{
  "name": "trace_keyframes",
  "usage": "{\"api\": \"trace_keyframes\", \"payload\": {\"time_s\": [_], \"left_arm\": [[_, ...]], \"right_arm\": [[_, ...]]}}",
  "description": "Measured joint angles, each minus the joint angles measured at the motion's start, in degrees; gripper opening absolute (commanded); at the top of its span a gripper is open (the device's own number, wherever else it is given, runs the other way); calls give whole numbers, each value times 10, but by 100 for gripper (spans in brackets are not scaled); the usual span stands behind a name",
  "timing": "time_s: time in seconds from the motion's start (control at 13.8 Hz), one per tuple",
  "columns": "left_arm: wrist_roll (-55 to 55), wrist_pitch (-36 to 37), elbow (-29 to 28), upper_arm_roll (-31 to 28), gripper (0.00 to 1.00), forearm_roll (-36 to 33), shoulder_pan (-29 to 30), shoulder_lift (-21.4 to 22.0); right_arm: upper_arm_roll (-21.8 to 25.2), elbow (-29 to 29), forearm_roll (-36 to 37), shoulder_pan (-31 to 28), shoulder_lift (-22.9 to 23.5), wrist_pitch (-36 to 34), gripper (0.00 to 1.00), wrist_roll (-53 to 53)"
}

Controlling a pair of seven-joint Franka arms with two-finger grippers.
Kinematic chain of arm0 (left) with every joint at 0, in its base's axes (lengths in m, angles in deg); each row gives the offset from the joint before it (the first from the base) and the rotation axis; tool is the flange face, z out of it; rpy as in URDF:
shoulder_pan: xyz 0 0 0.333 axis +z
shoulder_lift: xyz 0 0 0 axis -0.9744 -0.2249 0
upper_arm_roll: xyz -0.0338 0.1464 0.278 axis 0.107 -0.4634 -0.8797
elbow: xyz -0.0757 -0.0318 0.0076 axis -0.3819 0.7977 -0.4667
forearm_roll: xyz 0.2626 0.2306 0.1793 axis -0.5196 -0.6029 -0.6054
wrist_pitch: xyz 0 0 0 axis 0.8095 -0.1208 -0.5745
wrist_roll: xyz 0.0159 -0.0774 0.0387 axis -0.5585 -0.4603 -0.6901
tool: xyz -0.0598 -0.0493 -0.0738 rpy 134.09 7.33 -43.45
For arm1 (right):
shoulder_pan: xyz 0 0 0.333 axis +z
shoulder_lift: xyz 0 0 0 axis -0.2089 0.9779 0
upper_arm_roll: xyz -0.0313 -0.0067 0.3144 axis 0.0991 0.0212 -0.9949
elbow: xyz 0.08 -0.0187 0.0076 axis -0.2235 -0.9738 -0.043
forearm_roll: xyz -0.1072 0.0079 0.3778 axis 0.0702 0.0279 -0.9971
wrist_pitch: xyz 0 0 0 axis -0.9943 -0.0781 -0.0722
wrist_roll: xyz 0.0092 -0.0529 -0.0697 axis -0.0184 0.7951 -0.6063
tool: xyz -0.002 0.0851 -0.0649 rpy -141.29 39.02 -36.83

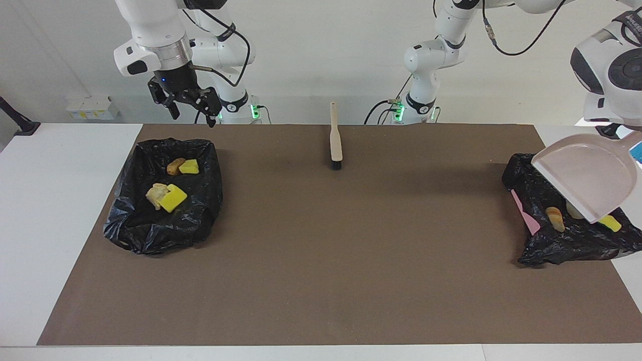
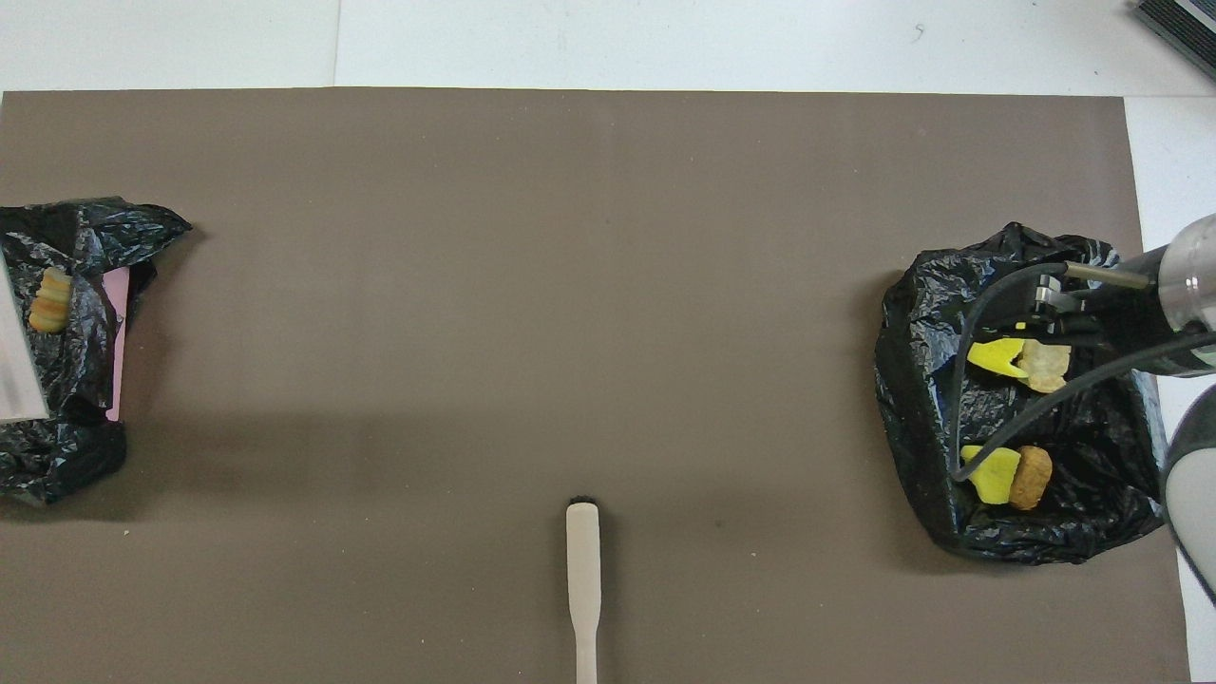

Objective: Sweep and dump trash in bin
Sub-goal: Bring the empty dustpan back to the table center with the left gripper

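Nearest the robots, the wooden-handled brush with black bristles lies untouched on the brown mat of the counter. At the right arm's end, our right tool hangs wide open and empty over the black-lined bin holding four yellow and tan scraps of trash. At the left arm's end, our left tool is out of view but closed on the handle of the beige plastic dustpan, which tilts above the second black-lined bin; three scraps lie inside. We judge dumping done: the pan is empty.
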State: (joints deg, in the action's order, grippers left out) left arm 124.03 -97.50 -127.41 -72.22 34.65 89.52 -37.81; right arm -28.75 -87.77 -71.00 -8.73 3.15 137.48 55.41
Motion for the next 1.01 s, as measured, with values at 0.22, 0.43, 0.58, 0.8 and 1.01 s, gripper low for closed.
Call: {"api": "trace_keyframes", "payload": {"time_s": [0.22,0.43,0.58,0.8,1.01], "left_arm": [[-67,45,-8,3,0,75,-33,9],[-145,59,-33,4,0,129,-67,25],[-216,71,-51,5,0,169,-96,36],[-342,78,-78,6,0,247,-142,43],[-467,76,-94,7,0,307,-191,43]], "right_arm": [[3,18,0,0,11,0,100,-4],[3,20,0,0,13,-3,100,-9],[4,20,0,-1,12,-7,100,-9],[4,19,-3,-6,12,-8,100,-10],[4,19,-3,-14,12,-8,100,-48]]}}
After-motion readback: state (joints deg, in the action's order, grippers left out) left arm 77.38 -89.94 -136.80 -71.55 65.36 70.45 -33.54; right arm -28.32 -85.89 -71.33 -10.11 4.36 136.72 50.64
